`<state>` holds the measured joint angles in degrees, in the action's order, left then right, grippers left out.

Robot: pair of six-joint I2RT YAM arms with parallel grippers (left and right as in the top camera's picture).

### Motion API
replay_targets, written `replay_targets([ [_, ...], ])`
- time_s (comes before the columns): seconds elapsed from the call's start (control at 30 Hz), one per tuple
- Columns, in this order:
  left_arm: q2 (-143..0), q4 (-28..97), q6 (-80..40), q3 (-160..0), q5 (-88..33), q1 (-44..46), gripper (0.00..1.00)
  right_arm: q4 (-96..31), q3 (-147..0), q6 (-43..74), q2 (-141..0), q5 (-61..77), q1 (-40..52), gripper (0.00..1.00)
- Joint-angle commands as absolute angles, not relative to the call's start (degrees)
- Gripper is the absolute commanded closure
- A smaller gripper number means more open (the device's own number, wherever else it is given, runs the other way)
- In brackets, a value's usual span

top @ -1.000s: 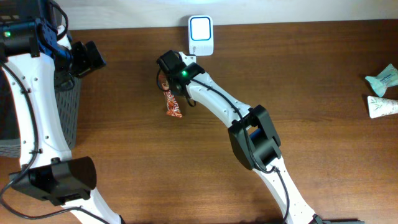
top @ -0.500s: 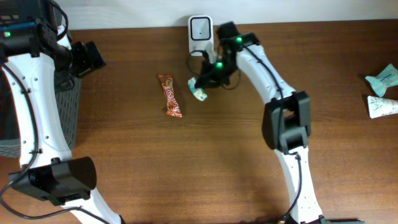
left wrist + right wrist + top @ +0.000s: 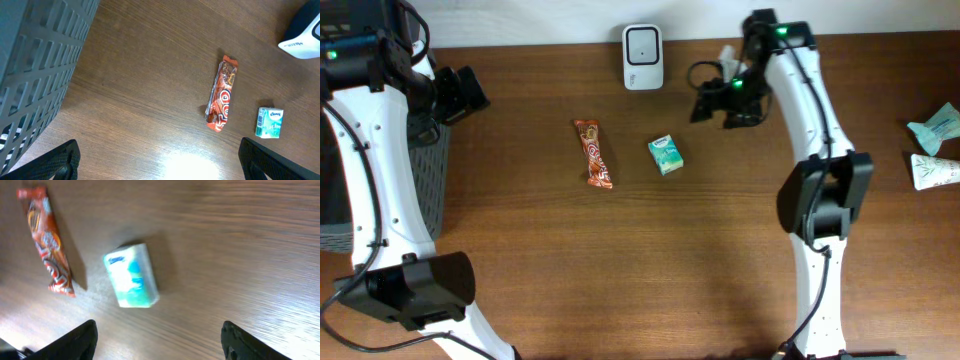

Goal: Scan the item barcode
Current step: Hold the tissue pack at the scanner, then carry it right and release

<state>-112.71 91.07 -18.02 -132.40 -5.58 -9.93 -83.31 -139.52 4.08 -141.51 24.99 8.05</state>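
Tissue pack (image 3: 665, 154) flat on the desk (image 3: 620, 260), just in front of the scanner (image 3: 642, 57).
My right fingers (image 3: 80, 340) and left fingers (image 3: 60, 160) gape wide, holding nothing. Risk: 1 careless grasp could snag the candy bar (image 3: 593, 153), also before the scanner, or present the pack barcode-down, giving no read.

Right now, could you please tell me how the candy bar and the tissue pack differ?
The candy bar is long and narrow; the tissue pack is short and boxy. The candy bar's wrapper is orange-red, the tissue pack's green and white. Both lie flat on the table, apart from each other.
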Motion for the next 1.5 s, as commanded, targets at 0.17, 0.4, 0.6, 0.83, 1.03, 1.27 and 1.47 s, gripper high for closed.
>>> replay_targets([
  [0.17, -111.74, 91.11, -18.39, -132.35, -5.54, -10.28, 0.01, -69.87, -122.78, -1.28, -141.16, 27.53, 12.32, 0.43],
  [0.4, -111.74, 91.13, -18.39, -132.35, -5.56, -10.28, 0.01, -60.45, -111.98, -1.04, -141.16, 31.75, 12.82, 0.62],
  [0.6, -111.74, 91.13, -18.39, -132.35, -5.56, -10.28, 0.01, -61.69, -123.92, 3.97, -141.03, 32.75, 12.80, 0.96],
  [0.83, -111.74, 91.11, -18.39, -132.35, -5.56, -10.28, 0.01, -54.37, -142.71, 4.89, -141.18, -14.00, 18.37, 0.96],
  [1.03, -111.74, 91.11, -18.39, -132.35, -5.54, -10.31, 0.01, -39.53, -140.00, -15.22, -144.73, -24.67, 24.56, 0.96],
  [1.27, -111.74, 91.13, -18.39, -132.35, -5.56, -10.28, 0.01, -39.79, -140.79, -4.58, -142.96, -32.84, 23.38, 0.96],
  [1.47, -111.74, 91.13, -18.39, -132.35, -5.56, -10.31, 0.01, -57.19, -140.97, 14.37, -136.66, -37.12, 4.82, 0.96],
])
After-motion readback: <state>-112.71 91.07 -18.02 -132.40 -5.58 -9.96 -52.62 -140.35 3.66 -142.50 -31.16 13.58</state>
